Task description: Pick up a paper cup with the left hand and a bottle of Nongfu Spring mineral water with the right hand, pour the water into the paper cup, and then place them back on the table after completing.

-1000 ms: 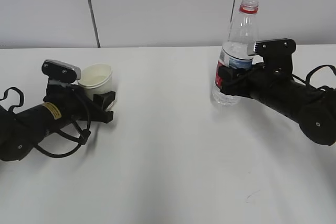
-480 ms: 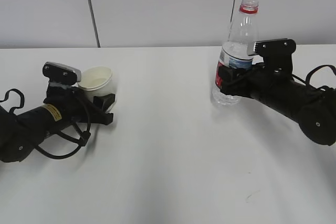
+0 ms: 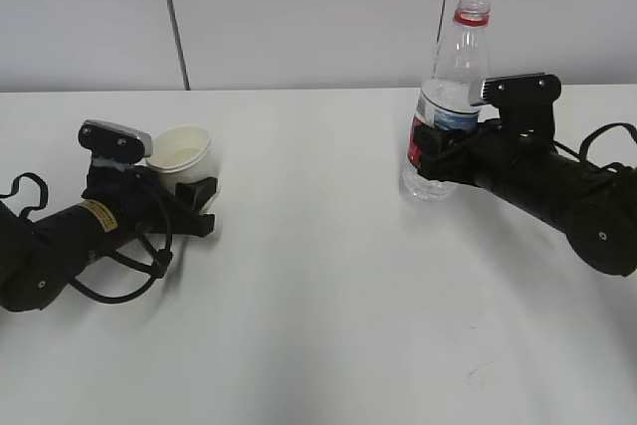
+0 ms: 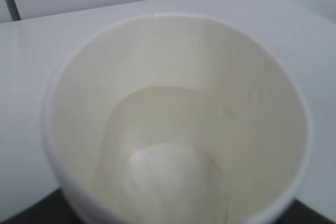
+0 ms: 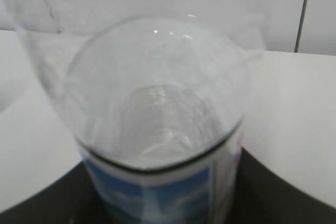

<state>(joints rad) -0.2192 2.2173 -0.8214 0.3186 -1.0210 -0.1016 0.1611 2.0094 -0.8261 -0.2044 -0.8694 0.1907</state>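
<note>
Bright, even light, soft shadows; wrist views blurred (too close).

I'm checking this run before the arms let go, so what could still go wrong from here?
1. The white paper cup leans in the left gripper and has liquid pooled inside; a careless release could tip it.
2. The uncapped clear plastic bottle with a red neck ring stands tall over a narrow base, held low by the right gripper; a sideways nudge when the fingers open might topple it and spill onto the white table.
</note>
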